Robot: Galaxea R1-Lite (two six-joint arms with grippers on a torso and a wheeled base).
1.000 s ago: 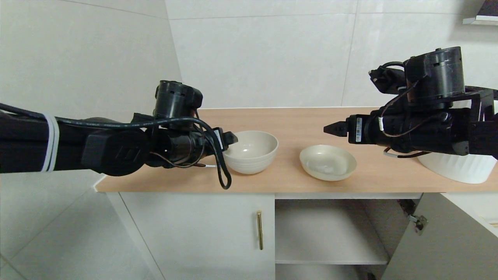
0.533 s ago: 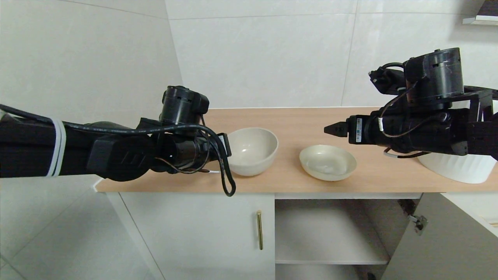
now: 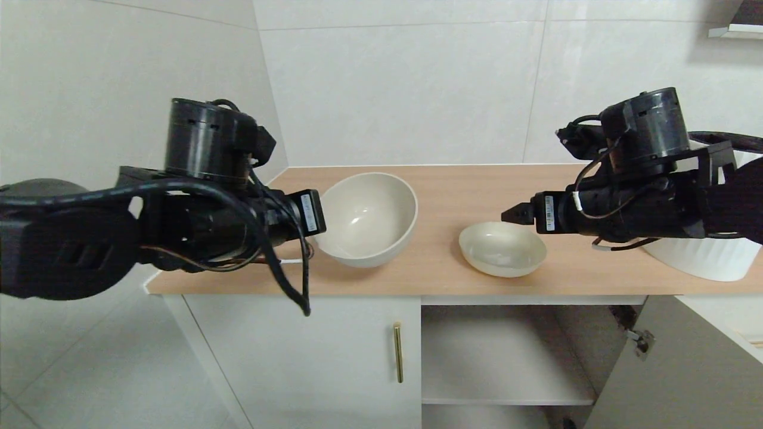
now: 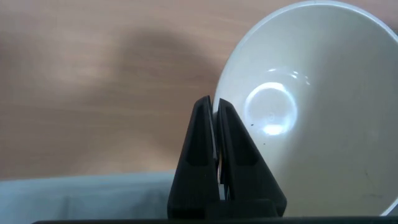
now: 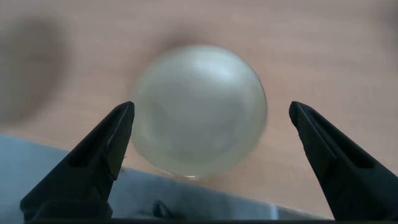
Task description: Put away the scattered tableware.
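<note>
My left gripper (image 3: pixel 319 210) is shut on the rim of a deep cream bowl (image 3: pixel 368 218), which hangs tilted above the wooden counter (image 3: pixel 453 185); in the left wrist view the two fingers (image 4: pixel 214 134) pinch the bowl (image 4: pixel 311 112) at its edge. A shallow cream dish (image 3: pixel 502 248) rests on the counter near its front edge. My right gripper (image 3: pixel 514 213) hovers just above that dish, open; in the right wrist view its fingers stand wide on either side of the dish (image 5: pixel 199 109) below.
A large white ribbed container (image 3: pixel 703 253) sits on the counter at the far right, under my right arm. Below the counter, a cabinet door (image 3: pixel 673 363) stands open on a bare shelf (image 3: pixel 506 369); the door beside it (image 3: pixel 298 357) is closed. Tiled walls close the back and left.
My left gripper has lifted the deep bowl off the counter and tipped it, drawing back toward me. The right gripper has dropped slightly toward the shallow dish.
</note>
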